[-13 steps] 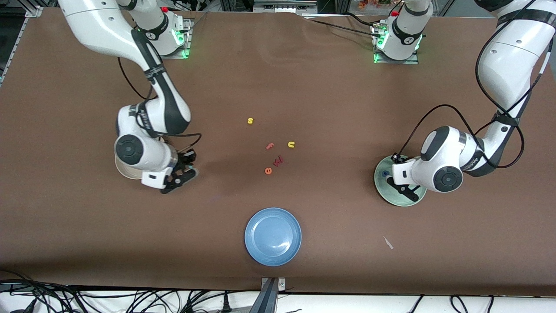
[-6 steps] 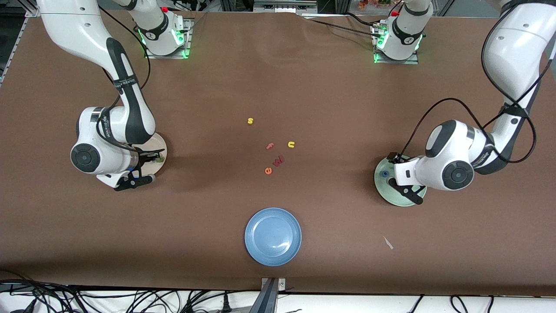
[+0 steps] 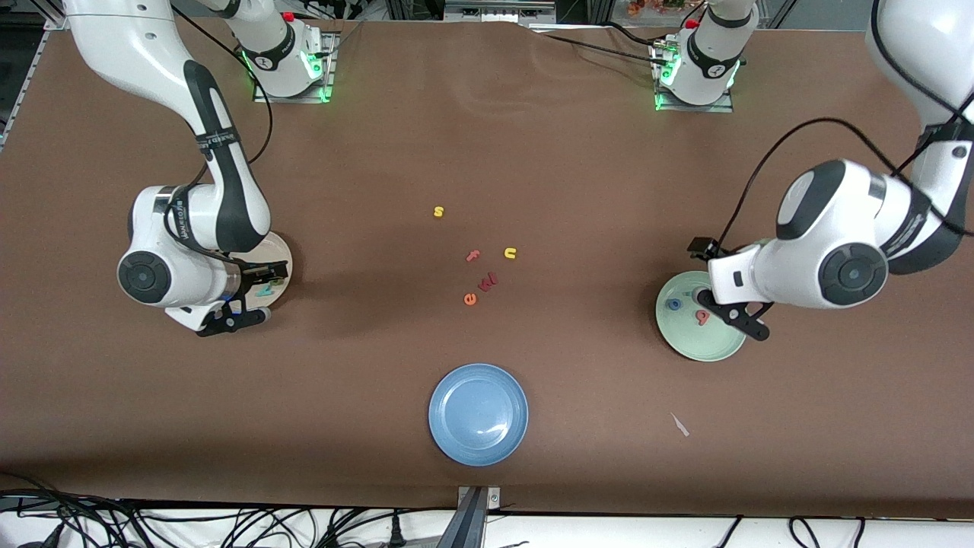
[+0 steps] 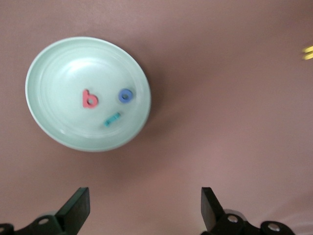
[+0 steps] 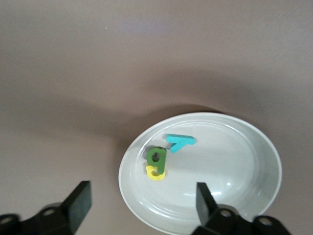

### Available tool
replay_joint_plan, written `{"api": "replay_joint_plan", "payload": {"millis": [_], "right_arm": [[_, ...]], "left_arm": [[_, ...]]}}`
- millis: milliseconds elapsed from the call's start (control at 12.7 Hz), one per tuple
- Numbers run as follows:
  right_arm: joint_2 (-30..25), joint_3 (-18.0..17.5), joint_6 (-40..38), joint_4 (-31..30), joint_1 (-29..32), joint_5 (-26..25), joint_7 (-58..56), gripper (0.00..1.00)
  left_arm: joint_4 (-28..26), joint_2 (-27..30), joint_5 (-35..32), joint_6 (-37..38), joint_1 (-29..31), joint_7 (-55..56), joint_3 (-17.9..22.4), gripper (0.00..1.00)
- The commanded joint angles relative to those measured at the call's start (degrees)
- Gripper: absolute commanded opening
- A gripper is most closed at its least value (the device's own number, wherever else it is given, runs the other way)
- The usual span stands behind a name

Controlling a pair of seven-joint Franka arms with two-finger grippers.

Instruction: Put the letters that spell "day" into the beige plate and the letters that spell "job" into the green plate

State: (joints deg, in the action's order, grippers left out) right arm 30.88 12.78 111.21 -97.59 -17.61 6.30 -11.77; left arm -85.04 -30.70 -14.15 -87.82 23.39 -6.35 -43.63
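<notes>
The green plate (image 3: 700, 346) lies toward the left arm's end of the table. In it lie the pinkish-red b (image 4: 89, 99), the blue o (image 4: 125, 96) and the teal j (image 4: 112, 119). My left gripper (image 3: 723, 304) hangs open and empty above the plate's edge, its jaws (image 4: 144, 210) wide apart. The beige plate (image 3: 280, 251) lies toward the right arm's end. It holds the teal y (image 5: 180, 142) and the green d (image 5: 156, 155), which rests partly on the yellow a (image 5: 156, 172). My right gripper (image 3: 255, 293) is open over this plate's rim (image 5: 142, 208), holding nothing.
A blue plate (image 3: 478, 413) sits near the front edge at mid-table. Loose letters lie in the middle: yellow s (image 3: 438, 211), pink f (image 3: 472, 256), yellow u (image 3: 510, 253), red w (image 3: 488, 281), orange e (image 3: 469, 299). A paper scrap (image 3: 679, 425) lies nearer the camera than the green plate.
Both grippers opened. The right one swung over the beige plate and let the teal y fall in. The left one dropped the b into the green plate and rose.
</notes>
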Motion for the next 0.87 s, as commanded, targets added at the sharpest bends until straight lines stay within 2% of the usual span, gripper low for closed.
{"api": "replay_joint_plan", "payload": {"millis": [0,157,315,393,551,708,787], "right_arm": [[-0.56,0.05,-4.77,2.67,0.47,0.56,0.43,1.0],[-1.44,0.66,-7.48,3.02,0.39,0.56,1.22,1.0],[-3.19,0.75,-12.22,4.16,0.3,0.38,3.94,1.0],[-4.07,0.75,-14.68,4.86,0.21,0.12,5.08,1.0],[-7.39,0.67,-16.82,4.26,-0.84,-0.49,8.32,1.0],[-13.71,-0.65,-15.86,0.75,-0.76,-2.25,14.39,1.0],[-17.14,-1.61,-14.98,-1.79,-0.15,-2.77,14.32,1.0]], "left_arm": [[-0.83,8.52,2.72,3.26,-0.1,5.37,-0.93,1.0],[-0.14,11.44,2.81,4.93,-0.01,5.12,-1.28,1.0],[1.54,15.73,3.25,5.73,-0.45,4.94,0.12,1.0],[1.89,16.8,3.51,5.73,-2.62,4.85,4.3,1.0],[2.16,19.79,7.18,5.46,-11.75,4.76,18.25,1.0],[1.81,21.81,14.91,4.41,-17.56,4.94,28.11,1.0],[1.28,23.21,15.55,2.15,-20.37,5.11,32.6,1.0]]}}
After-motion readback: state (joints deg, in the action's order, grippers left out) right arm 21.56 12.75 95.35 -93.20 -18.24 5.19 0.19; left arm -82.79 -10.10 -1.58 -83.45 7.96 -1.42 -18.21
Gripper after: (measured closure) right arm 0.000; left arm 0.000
